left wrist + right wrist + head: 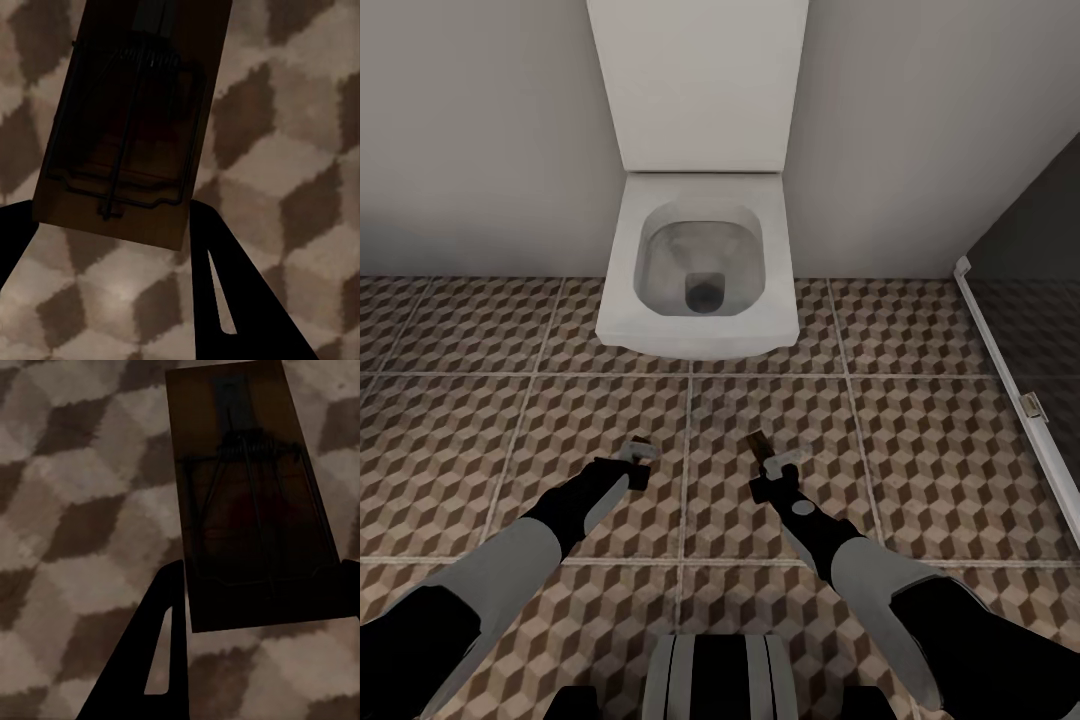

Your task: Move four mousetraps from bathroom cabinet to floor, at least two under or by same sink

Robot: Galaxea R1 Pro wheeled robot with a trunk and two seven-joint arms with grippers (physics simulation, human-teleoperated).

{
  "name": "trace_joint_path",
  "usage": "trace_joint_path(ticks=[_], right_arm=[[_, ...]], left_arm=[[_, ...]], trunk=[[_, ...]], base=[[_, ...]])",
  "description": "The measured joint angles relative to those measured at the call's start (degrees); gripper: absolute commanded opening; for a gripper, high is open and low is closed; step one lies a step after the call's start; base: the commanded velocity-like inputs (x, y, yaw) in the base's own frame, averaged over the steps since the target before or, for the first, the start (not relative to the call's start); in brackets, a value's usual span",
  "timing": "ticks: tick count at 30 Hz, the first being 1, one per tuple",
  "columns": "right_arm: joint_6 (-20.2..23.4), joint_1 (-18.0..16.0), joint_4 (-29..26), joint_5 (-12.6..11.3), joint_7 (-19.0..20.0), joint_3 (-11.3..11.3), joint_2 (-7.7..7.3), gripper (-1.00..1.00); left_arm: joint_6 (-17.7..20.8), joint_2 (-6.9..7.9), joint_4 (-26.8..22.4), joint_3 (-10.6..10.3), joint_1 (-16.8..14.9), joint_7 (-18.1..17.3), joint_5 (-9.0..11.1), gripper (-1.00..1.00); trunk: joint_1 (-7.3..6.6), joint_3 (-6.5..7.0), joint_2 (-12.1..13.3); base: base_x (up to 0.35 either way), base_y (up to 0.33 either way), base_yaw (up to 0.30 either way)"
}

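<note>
1. Two arms of mine reach forward in the head view over the bathroom floor (920, 440), facing a white toilet (700, 265) against a pale wall. My left gripper (640, 460) and right gripper (772, 470) hang above the cube-patterned tiles, well apart. A thin brown board sticks out ahead of the right one: a mousetrap (756, 443). What the left one holds is too small to tell here. A glass shower panel (1025, 330) stands off to my right.
2. Left wrist view: my dark fingers (240, 300) are closed on the near end of another mousetrap (127, 127), a brown board with wire parts, held above the tiles.
3. Right wrist view: my fingers (150, 660) clamp the right mousetrap (247, 502) by its near end, above the floor.
</note>
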Motion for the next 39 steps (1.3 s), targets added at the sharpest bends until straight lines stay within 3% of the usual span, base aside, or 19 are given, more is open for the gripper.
trace_joint_path(ticks=[15, 39], right_arm=[[0.0, 0.0, 0.0, 0.1, 0.0, 0.0, 0.0, -1.0], [-1.1, 0.0, 0.0, 0.1, 0.0, 0.0, -0.03, -1.0]], left_arm=[[0.0, 0.0, 0.1, 0.0, -0.1, -0.1, 0.0, -1.0], [0.0, 0.0, 0.2, 0.0, 0.0, -0.1, 0.0, -1.0]], trunk=[[-0.01, 0.0, 0.0], [-0.01, 0.0, 0.0]], base=[[0.01, 0.0, 0.0], [0.102, 0.0, 0.0]])
